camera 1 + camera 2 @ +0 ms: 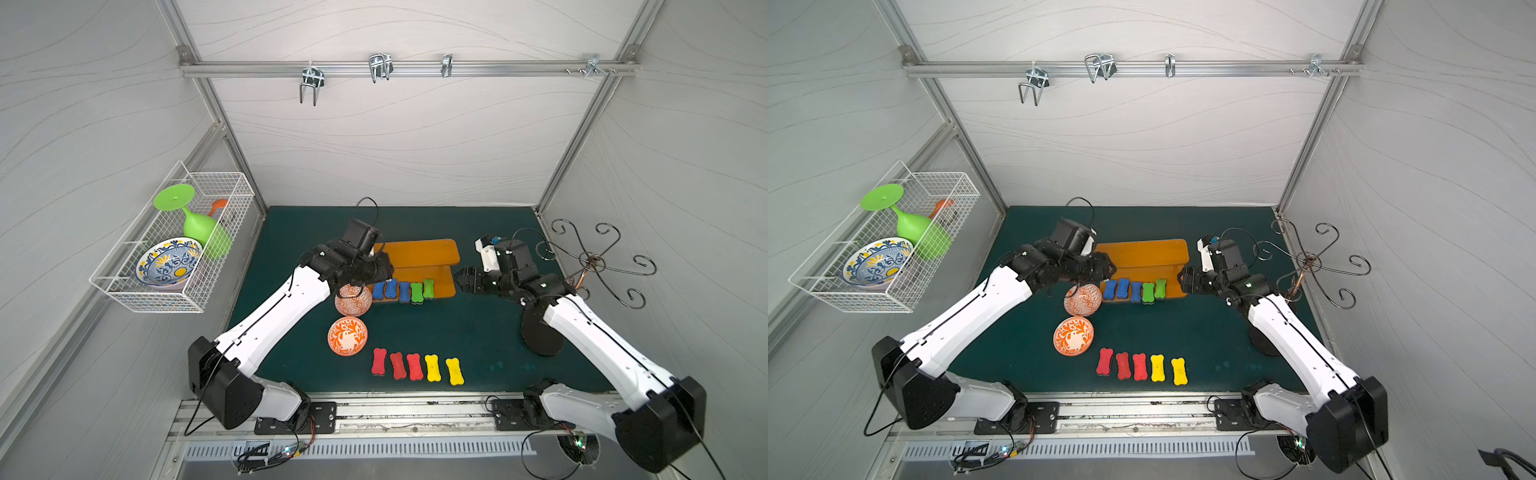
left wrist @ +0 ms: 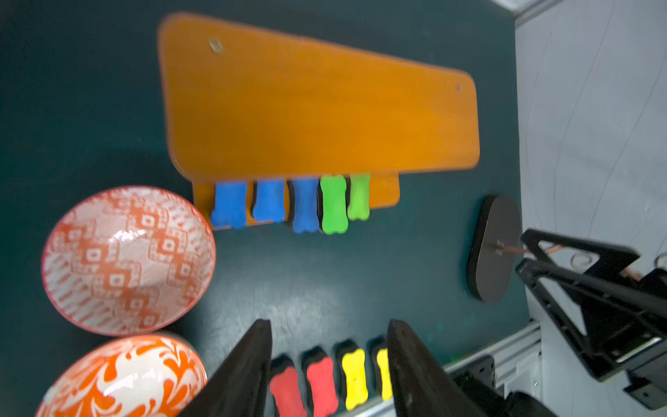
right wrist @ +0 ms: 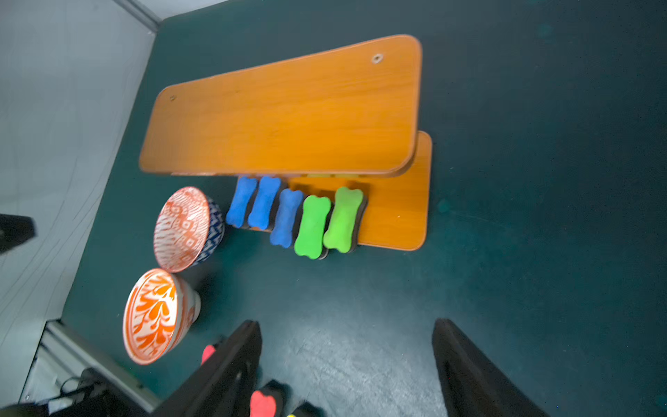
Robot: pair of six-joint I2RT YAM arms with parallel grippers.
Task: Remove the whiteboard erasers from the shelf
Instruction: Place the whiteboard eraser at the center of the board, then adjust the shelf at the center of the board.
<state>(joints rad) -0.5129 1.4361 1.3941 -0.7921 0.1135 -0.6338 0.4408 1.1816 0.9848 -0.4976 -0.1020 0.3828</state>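
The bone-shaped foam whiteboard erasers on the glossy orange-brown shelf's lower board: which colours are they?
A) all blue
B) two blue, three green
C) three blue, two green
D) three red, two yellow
C: three blue erasers and two green erasers sit on the lower board of the shelf.

Pale grey walls (image 1: 395, 145) enclose a dark-green mat (image 1: 457, 332).

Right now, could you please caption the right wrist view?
Open right claw facing five erasers on the lower board of the shelf.

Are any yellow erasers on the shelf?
No, both yellow erasers lie on the mat beside the red ones, apart from the shelf.
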